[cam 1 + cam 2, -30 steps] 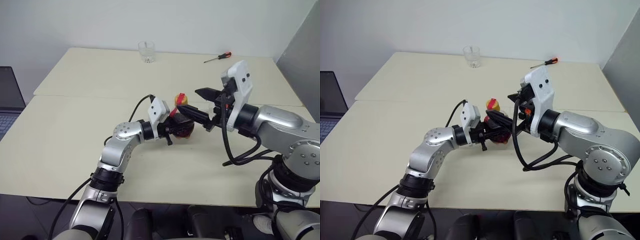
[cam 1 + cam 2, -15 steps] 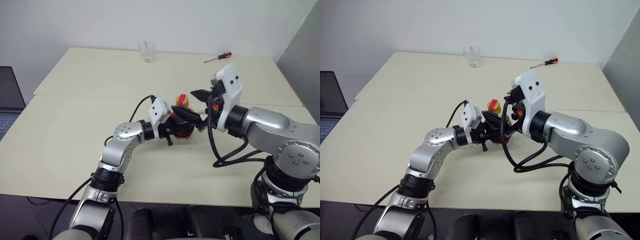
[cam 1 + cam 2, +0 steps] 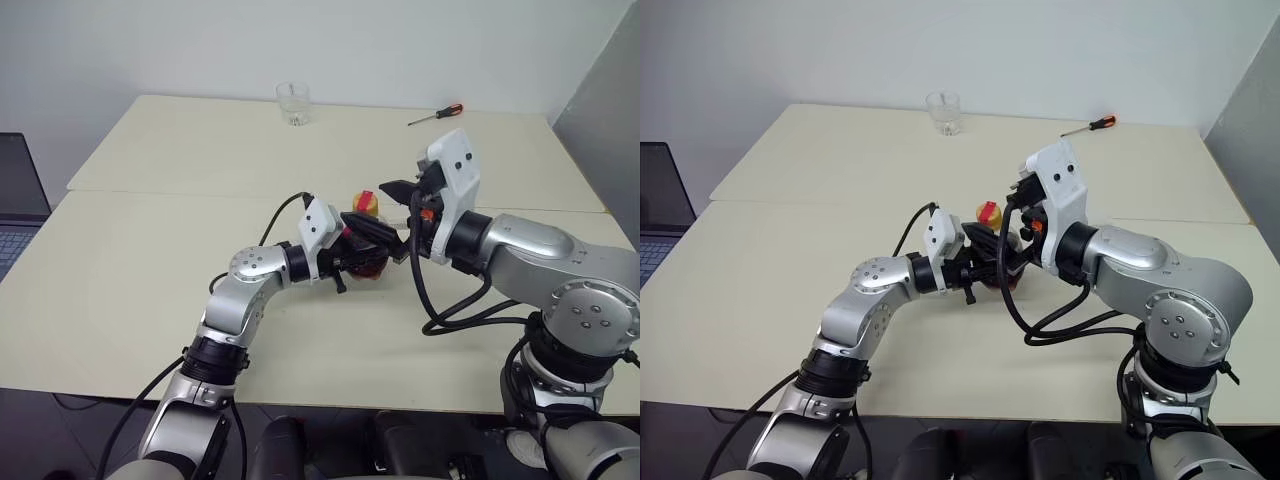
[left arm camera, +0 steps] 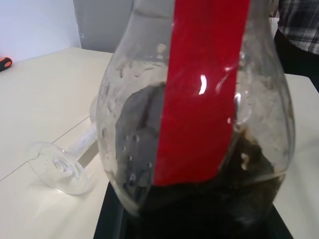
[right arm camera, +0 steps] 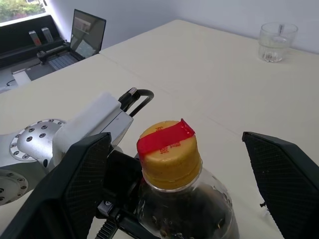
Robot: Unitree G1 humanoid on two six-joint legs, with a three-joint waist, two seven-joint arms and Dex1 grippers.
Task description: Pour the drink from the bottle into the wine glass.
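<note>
The left gripper (image 3: pixel 352 255) is clamped on the rounded clear plastic bottle (image 5: pixel 184 199), upright above the matte cream table (image 3: pixel 150 250). Dark brown drink (image 4: pixel 224 199) pools in its belly; a red strip crosses the ribbed yellow cap (image 5: pixel 168 149). The right gripper (image 5: pixel 174 164) spreads wide around that cap without touching. Just beyond the bottle, the wine glass (image 4: pixel 62 167) lies tipped over, round foot showing.

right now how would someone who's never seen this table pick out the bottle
Start at the pale table and go to its middle, where the two arms meet. The bottle is upright in the left gripper, with the right gripper's open jaws on either side of its cap. Unlike the clear tumbler at the far edge, it is squat, dark inside, with a red label and yellow cap.
</note>
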